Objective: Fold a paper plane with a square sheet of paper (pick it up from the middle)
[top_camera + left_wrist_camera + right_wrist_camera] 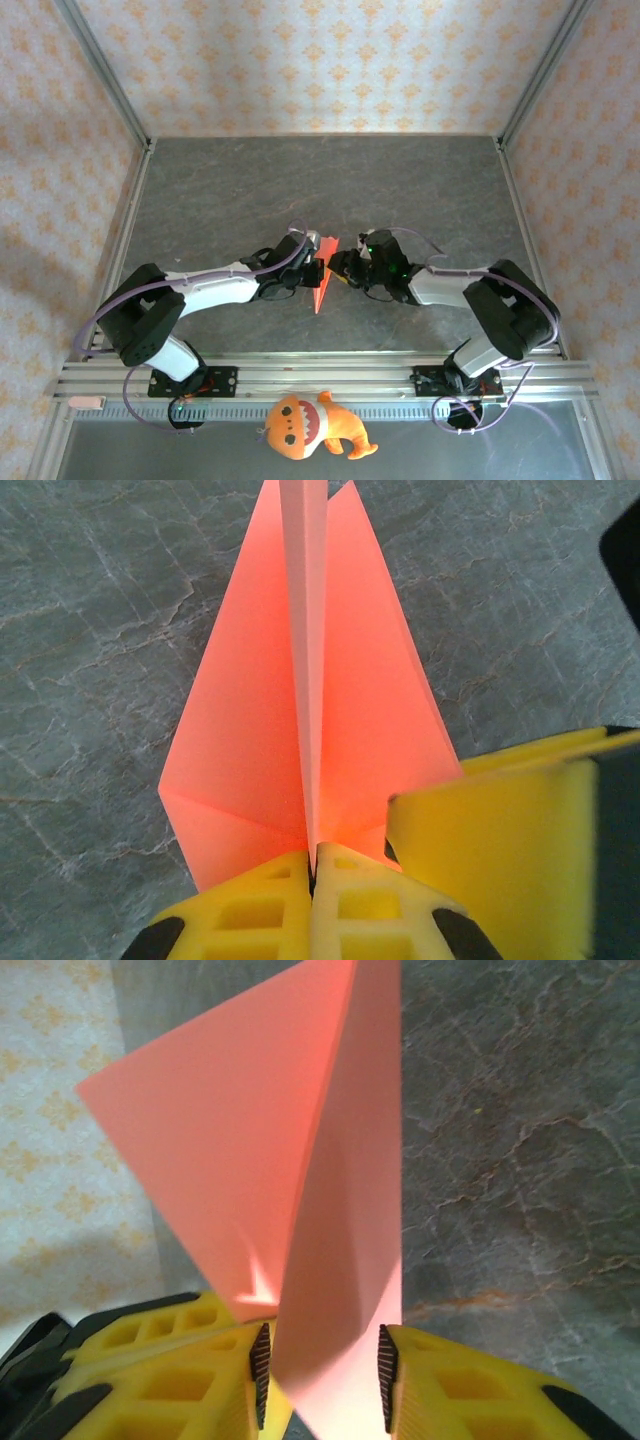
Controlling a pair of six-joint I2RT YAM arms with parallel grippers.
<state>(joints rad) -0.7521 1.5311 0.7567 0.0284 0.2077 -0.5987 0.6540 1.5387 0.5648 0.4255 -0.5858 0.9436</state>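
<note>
The red-pink paper plane (322, 283) is held off the table between the two arms, a pointed dart with a centre crease. In the left wrist view the paper plane (250, 730) spreads two wings, and my left gripper (312, 858) is shut on the upright centre fold. A yellow finger (500, 860) of the right gripper rests against the right wing. In the right wrist view a flap of the paper plane (300, 1160) passes between the pads of my right gripper (323, 1362), whose jaws stand apart around it. From above, the left gripper (314, 270) and right gripper (338, 268) meet at the paper.
The dark stone tabletop (300, 190) is boxed in by patterned walls with metal corner posts. An orange plush toy (310, 425) lies in front of the base rail (320, 378), below the arms.
</note>
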